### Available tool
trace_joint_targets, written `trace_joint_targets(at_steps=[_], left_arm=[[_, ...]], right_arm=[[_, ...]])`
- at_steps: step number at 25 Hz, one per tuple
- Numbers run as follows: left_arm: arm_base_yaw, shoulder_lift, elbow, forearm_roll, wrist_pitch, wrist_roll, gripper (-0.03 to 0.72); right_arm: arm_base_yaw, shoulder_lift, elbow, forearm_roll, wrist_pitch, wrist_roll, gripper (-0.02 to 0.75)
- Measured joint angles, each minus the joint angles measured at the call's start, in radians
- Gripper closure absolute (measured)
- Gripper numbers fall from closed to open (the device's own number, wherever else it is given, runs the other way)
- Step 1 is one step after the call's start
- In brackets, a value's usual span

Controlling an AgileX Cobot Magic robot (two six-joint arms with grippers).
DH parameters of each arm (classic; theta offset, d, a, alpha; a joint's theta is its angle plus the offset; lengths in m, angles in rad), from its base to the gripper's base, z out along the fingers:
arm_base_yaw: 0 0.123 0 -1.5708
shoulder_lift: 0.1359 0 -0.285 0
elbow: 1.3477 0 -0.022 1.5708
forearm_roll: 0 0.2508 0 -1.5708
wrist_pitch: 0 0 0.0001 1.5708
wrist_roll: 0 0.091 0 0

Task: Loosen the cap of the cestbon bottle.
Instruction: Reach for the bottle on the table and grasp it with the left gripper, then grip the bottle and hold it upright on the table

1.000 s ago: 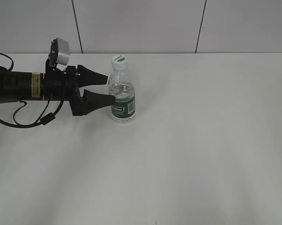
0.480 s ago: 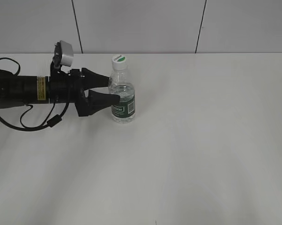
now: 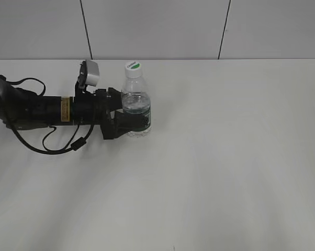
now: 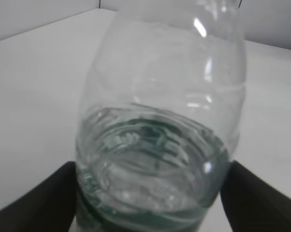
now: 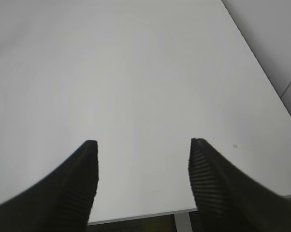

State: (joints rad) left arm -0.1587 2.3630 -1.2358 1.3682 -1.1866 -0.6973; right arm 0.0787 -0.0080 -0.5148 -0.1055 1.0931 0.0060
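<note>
Small white round plastic cap (image 3: 132, 67) atop clear plastic water bottle (image 3: 136, 107) — hugged by left gripper (image 3: 130, 119); right gripper (image 5: 143, 169) spread wide — holding nothing.

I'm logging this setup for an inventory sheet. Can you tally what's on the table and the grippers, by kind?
Bottle: 1
Cap: 1, on the bottle
Grippers: 2, left gripper around the bottle, right gripper open over bare table
Total: 4

White table (image 3: 225, 172) before a pale grey panelled wall (image 3: 157, 26).
</note>
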Motion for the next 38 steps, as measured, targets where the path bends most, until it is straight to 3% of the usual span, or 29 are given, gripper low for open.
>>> trace_joint_targets(at_steps=[9,20,25,28,38], left_arm=[[-0.040,0.051,-0.057,-0.020,-0.001,0.000,0.169],[-0.042,0.051,-0.058,-0.006,-0.002,0.000,0.194],[-0.042,0.051,-0.059,0.008,-0.004,0.000,0.271],[-0.042,0.051,-0.059,0.028,-0.012,0.000,0.276],[-0.045,0.051,-0.059,0.042,-0.017,0.000,0.276]], right_arm=[[0.000,0.000,0.000,-0.002,0.000,0.000,0.283],[0.000,0.000,0.000,-0.002,0.000,0.000,0.283],[0.000,0.000,0.000,-0.002,0.000,0.000,0.283],[0.000,0.000,-0.002,0.001,0.000,0.000,0.283],[0.000,0.295,-0.125,0.154,-0.010,0.000,0.283]])
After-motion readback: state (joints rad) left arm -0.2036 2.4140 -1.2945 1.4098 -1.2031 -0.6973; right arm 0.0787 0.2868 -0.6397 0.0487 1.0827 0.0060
